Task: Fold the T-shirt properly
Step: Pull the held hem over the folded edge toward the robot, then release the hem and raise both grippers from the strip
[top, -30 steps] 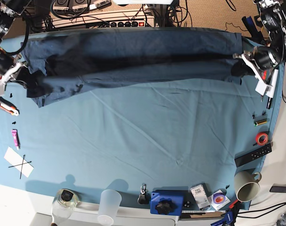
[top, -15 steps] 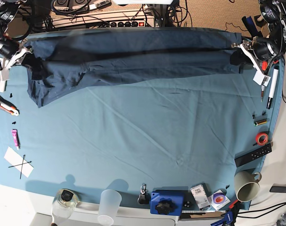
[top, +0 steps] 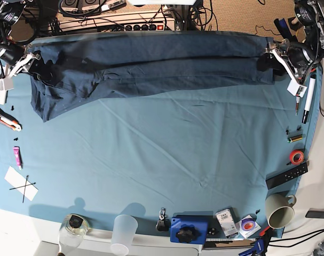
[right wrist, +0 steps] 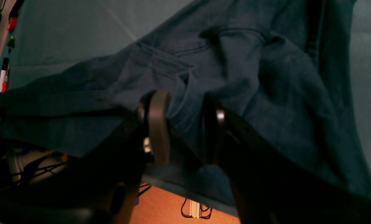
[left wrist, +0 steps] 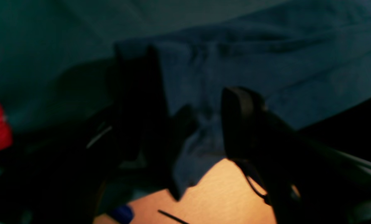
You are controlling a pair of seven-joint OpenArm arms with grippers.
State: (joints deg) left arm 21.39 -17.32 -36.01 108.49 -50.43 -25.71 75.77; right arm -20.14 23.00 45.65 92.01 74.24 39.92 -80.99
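At the bench's (top: 151,160) far left edge, the right claw (top: 31,57) releases the T-shirt (top: 145,66), which stretches along the far edge. Clutter lines the near edge: plastic cup (top: 124,233), blue box (top: 189,229), mug (top: 279,210). At far right, the left claw (top: 269,55) releases the shirt's other end.

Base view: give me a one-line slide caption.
Both grippers, left and right, release the T-shirt stretched across the table's far edge.

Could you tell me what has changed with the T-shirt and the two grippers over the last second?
Both the right gripper and left gripper moved toward the table's far edge, dragging the T-shirt with them and drawing it flatter. Both opened to release it; the mug and plastic cup stayed put.
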